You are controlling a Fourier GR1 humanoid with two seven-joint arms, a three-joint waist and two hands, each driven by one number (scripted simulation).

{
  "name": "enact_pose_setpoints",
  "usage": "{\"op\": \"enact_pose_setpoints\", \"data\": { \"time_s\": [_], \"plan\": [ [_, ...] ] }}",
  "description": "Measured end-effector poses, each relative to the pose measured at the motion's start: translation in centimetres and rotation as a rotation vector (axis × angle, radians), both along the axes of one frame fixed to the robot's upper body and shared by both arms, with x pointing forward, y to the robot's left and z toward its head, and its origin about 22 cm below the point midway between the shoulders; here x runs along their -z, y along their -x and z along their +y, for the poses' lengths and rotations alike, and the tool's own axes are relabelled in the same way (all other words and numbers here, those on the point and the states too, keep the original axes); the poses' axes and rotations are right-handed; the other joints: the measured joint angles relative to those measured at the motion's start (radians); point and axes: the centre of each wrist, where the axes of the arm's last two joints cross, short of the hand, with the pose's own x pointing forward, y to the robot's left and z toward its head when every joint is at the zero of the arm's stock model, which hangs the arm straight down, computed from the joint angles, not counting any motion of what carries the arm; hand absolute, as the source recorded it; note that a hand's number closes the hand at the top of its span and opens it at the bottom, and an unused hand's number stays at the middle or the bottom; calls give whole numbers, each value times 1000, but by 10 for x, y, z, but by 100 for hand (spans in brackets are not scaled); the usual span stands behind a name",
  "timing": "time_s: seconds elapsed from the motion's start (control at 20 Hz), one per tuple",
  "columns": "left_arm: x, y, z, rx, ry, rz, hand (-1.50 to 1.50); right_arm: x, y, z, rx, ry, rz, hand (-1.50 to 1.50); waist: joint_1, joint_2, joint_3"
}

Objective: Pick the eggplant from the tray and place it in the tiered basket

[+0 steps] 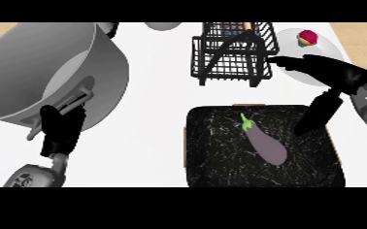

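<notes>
A purple eggplant (265, 144) with a green stem lies on the black tray (215, 167) at the lower centre-right. The black wire tiered basket (233, 53) stands behind the tray, near the back of the counter. My right hand (337, 77) hovers over the tray's far right corner, right of the basket, fingers spread and straight, thumb pointing down toward the tray; it holds nothing and is apart from the eggplant. My left hand (61, 131) rests open at the lower left, beside the big pot.
A large grey pot (57, 68) fills the left side, its handle by my left hand. A white plate (312, 58) with a red-frosted cupcake (308, 37) sits at the back right, partly behind my right hand. A pale bowl edge (163, 26) shows at the top.
</notes>
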Motion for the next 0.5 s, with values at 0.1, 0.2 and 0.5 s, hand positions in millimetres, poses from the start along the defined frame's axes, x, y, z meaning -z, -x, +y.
{"op": "enact_pose_setpoints", "data": {
  "time_s": [0.1,0.2,0.5],
  "plan": [
    [-2,-1,-2,0,0,3,0,-10,-1,16,-25,90,8,-150,3,0,0],
    [-1,-1,-4,7,2,-1,0,-14,-2,34,-37,153,24,-150,7,1,0],
    [0,-1,-4,21,8,14,0,-12,-1,84,-55,217,88,-150,1,0,5]
  ]
}}
